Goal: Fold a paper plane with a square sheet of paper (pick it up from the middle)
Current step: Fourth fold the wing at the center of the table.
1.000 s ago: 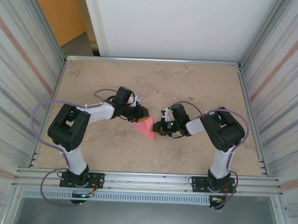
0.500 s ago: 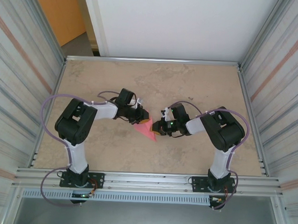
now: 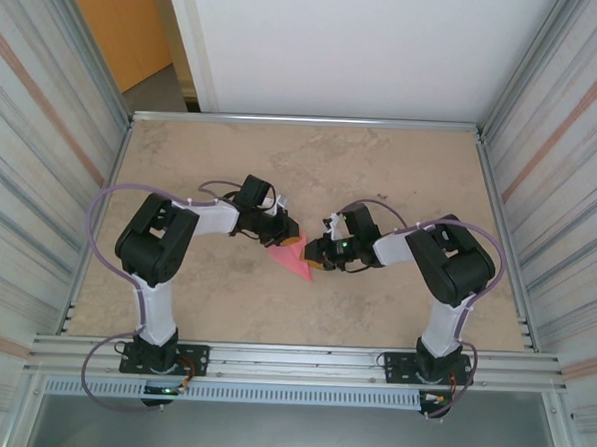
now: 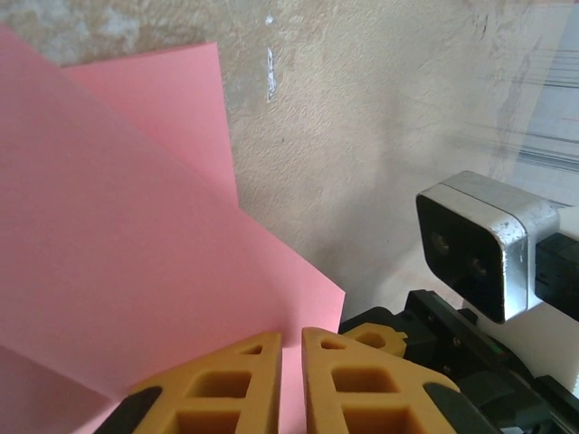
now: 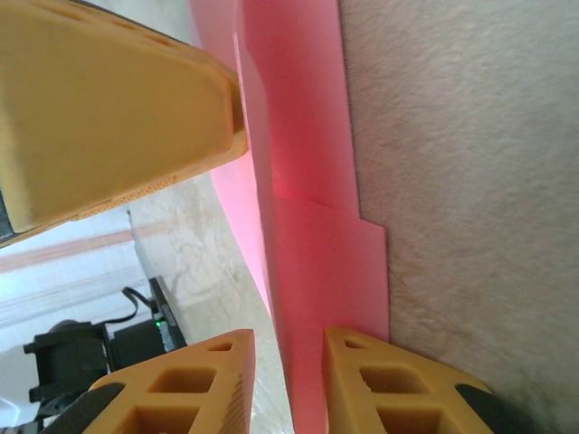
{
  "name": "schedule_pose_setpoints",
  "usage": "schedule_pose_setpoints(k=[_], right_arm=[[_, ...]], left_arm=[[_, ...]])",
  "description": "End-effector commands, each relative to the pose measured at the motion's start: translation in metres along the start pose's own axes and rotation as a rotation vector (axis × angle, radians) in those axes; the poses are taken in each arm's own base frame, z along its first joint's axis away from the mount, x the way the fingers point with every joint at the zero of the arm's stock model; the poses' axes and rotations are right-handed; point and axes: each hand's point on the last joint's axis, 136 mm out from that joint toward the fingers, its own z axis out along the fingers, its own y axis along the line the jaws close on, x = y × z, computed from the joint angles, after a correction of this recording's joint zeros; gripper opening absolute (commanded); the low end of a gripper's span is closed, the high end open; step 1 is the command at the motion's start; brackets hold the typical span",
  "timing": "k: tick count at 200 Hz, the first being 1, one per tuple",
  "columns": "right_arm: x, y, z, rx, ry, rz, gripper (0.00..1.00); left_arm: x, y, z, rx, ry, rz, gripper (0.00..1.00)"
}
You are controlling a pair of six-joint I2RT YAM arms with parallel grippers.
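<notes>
The square sheet of paper (image 3: 295, 259) is pink-red, folded to a pointed triangle, and lies mid-table between the two grippers. My left gripper (image 3: 286, 240) meets it from the upper left. In the left wrist view its fingers (image 4: 244, 380) stand almost together, with the paper (image 4: 136, 226) showing pink in the thin slit. My right gripper (image 3: 314, 254) meets it from the right. Its fingers (image 5: 380, 380) stand apart on either side of the paper's raised layers (image 5: 308, 181). One yellow finger of the left gripper (image 5: 109, 108) presses at the paper's upper edge.
The beige tabletop (image 3: 311, 174) is bounded by a metal frame, with ribbed walls (image 3: 41, 170) on both sides. The right arm's wrist camera (image 4: 479, 244) and black gripper body sit close beside the left gripper's fingers.
My left gripper's jaws have closed in on the paper and that arm's elbow has shifted right. The right gripper's jaws have opened off the paper.
</notes>
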Motion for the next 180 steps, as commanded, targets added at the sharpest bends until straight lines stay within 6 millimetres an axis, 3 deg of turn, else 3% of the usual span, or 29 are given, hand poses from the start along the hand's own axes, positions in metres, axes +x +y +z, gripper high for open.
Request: schedule_pose_setpoints(k=[1,107,180], right_arm=[[0.005,-0.003,-0.011,0.051,-0.005,-0.013,0.27],[0.023,-0.019,-0.004,0.172,0.061,-0.064,0.29],[0.026,-0.038,-0.004,0.219,0.064,-0.031,0.16]], left_arm=[[-0.003,0.005,0.001,-0.019,0.006,-0.004,0.15],[-0.004,0.007,0.003,-0.03,0.006,-0.014,0.15],[-0.006,0.008,0.004,-0.032,0.008,-0.012,0.15]])
